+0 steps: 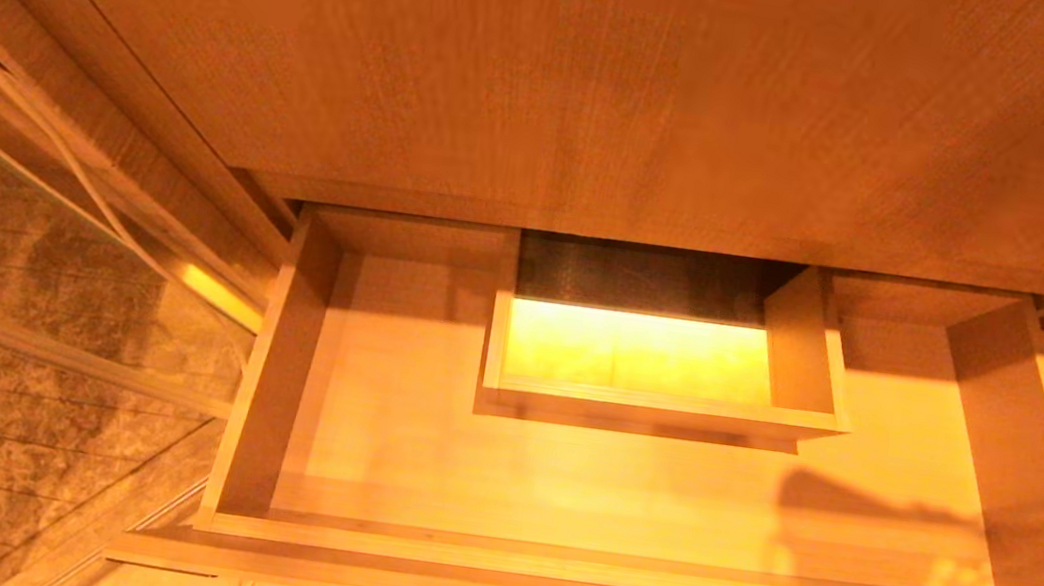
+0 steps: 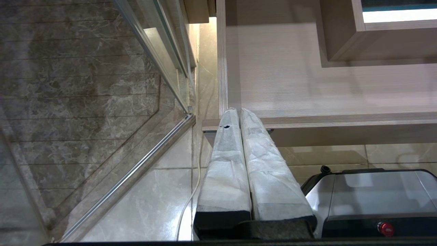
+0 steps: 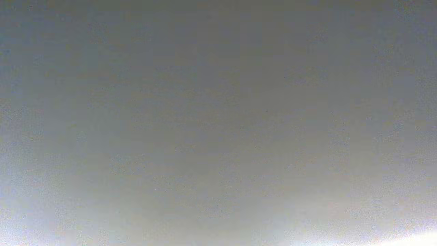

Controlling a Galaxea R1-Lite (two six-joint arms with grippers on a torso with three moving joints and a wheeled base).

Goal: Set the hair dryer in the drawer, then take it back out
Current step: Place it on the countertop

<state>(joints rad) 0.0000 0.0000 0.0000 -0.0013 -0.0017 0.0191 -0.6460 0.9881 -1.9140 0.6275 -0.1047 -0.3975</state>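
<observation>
The drawer (image 1: 606, 574) stands pulled out below me, wide, shallow and of light wood grain. A boxed rectangular cut-out (image 1: 658, 407) sits at its back middle. Its floor is bare, with only a shadow near the right side. The hair dryer is out of view. My left gripper (image 2: 236, 112) hangs parked outside the drawer's front left corner (image 2: 218, 124), with its two white-wrapped fingers pressed together and nothing between them. My right gripper shows in no view; the right wrist view is filled by a blank grey surface.
A large wood panel (image 1: 551, 75) rises above the drawer. Marble tiles and a glass partition with a metal rail (image 2: 136, 167) lie to the left, where a white cable (image 2: 191, 198) trails down. My grey base (image 2: 375, 194) sits just before the drawer front.
</observation>
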